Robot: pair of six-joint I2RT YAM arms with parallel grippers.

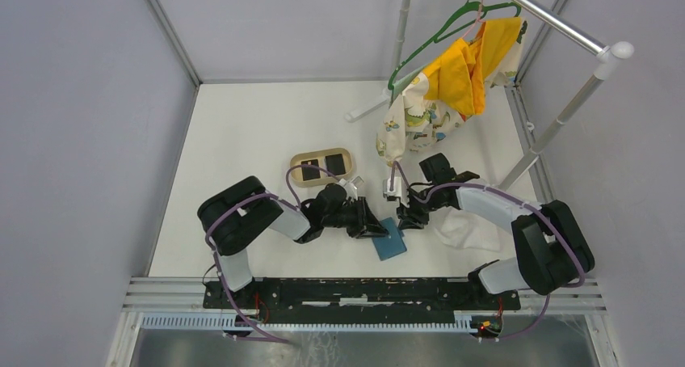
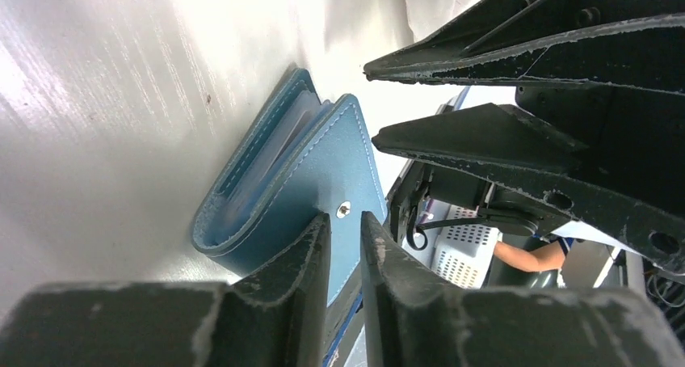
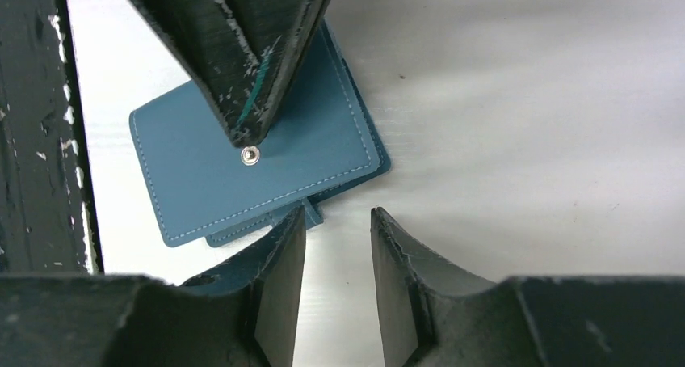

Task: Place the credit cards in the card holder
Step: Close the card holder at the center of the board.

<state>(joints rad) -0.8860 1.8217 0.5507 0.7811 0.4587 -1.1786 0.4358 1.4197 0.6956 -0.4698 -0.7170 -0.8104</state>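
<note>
Opening the card holder looks to be the step in hand. The credit cards lie in the tan tray, well apart from it and farther out on the counter. The blue holder sits on the counter between the two arms. Its top flap stands a little open, so clear sleeves show inside.

The left claw is closing at the flap's free edge right by the round snap, its fingers still slightly apart and not yet gripping the leather. The right claw hovers just beside one edge of the holder. Its fingers are parted with only bare counter between them, and it grips nothing.

To do this well, I judge the left claw should swing the flap in an arc about the folded edge. A straight upward pull would likely lift or drag the whole holder. The right claw is well placed to press on the lower leaf and pin it, but it must land on that leaf and not on the lifted flap. The pinch may be shallow and the leather looks smooth, so a slow swing would guard against a slip. The sleeves should end up facing upward, clear of both claws.
</note>
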